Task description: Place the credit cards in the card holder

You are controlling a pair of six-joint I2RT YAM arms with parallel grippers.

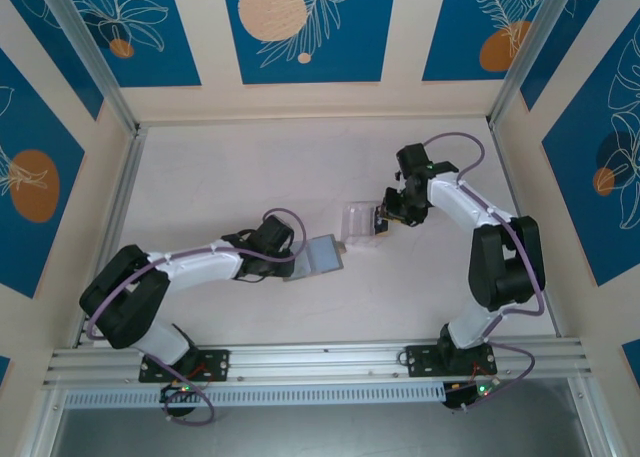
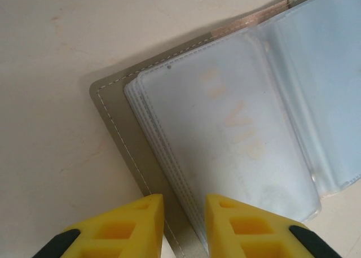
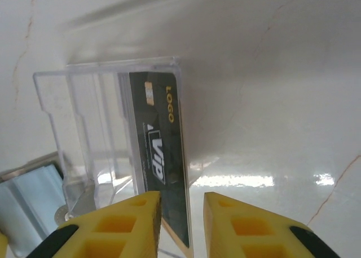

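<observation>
One black plastic card [image 3: 161, 151] is seen: glossy, thin, rectangular, with gold "LOGO" and white "VIP" lettering and a small gold chip patch. It stands on its edge inside a clear rigid plastic case [image 3: 84, 117], against the case's right-hand wall. In the right wrist view its long axis runs from the far end of the case toward the camera, chip end away.

The right gripper [image 3: 182, 201] has its jaws apart. The card's near end sits in the gap, close to the left yellow finger [image 3: 124, 218] and clear of the other.

The card holder [image 1: 320, 255] is matte grey and stitched along its rim. It lies open and flat on the white table [image 1: 230, 177], between the two grippers and just beside the case [image 1: 360, 220]. Its long axis runs left to right, rising slightly toward the case. Inside is a stack of frosted plastic sleeves [image 2: 225, 128] with rounded corners, and faint orange "VIP" lettering shows through the top one.

The left gripper [image 2: 184, 204] has its jaws apart over the holder's near edge [image 2: 121, 128]. Contact cannot be told.
</observation>
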